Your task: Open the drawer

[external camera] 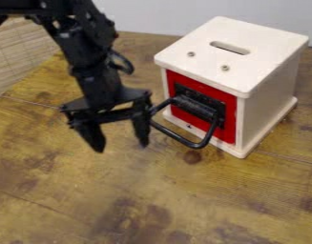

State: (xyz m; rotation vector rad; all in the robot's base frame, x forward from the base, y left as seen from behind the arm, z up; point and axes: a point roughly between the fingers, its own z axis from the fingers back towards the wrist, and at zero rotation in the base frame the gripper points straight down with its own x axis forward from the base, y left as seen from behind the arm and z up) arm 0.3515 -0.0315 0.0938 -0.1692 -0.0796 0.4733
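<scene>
You've got open tabletop (152,205) in front of the box (238,52) and below the gripper (117,138). Loop handle (177,132) juts out just beside the right-hand finger in view, blocking straight travel to the red front (184,88); gap there looks thin, hard to judge through blur.

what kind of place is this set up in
Probably a robotics lab or test bench: a black robot gripper hangs over a wooden tabletop, beside a small cream-white box with a red-fronted drawer and a black loop handle.
</scene>
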